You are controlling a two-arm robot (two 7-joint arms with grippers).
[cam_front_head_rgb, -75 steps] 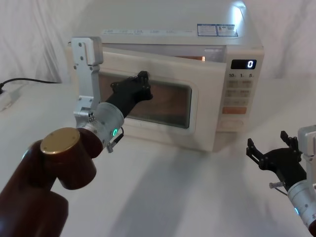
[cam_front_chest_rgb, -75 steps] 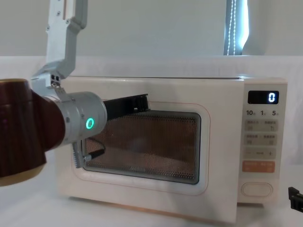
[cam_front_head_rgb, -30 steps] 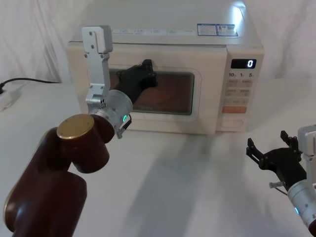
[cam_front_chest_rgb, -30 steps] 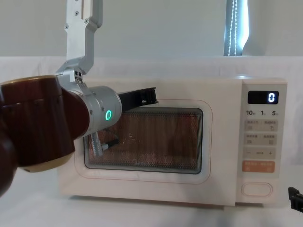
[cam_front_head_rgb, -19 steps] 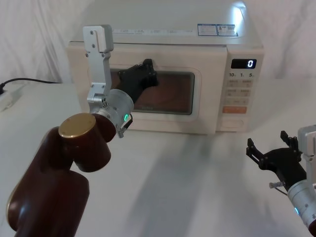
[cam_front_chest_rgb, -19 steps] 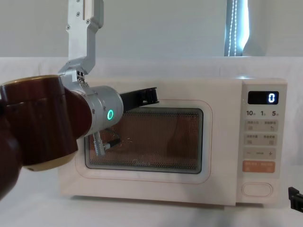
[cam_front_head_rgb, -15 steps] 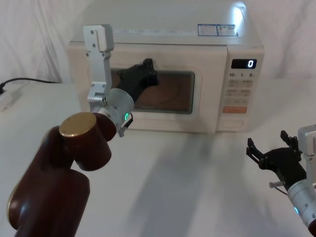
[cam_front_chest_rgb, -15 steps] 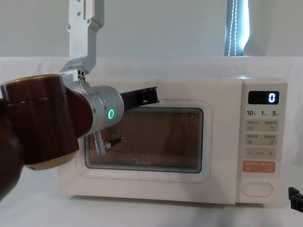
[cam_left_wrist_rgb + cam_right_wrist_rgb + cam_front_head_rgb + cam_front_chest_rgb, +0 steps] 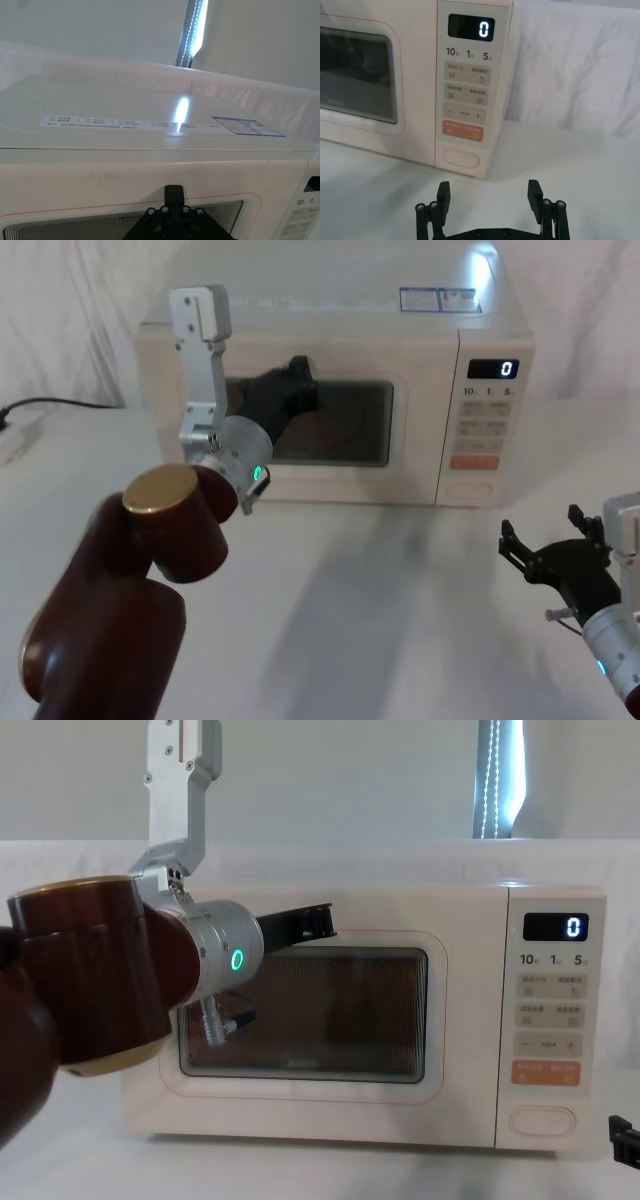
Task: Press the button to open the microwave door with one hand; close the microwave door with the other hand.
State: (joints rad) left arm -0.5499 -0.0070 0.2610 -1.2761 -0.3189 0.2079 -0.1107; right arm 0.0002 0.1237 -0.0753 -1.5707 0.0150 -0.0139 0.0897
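The cream-white microwave stands at the back of the table, display reading 0. The microwave door lies flush with the front, its window dark. My left gripper is shut, its tip against the door's upper edge above the window; it also shows in the chest view and the left wrist view. The wide cream button sits at the bottom of the keypad, below the orange key. My right gripper hangs open low over the table, in front of the button and apart from it; its place in the head view is.
The left arm's brown elbow fills the near left. A black cable and a white power strip lie at the far left. A bright light strip stands behind the microwave. White cloth covers the table.
The door, ajar 2.5 s ago, has swung flush with my left gripper following it. In the last half second the window went dark. The right arm has not moved.
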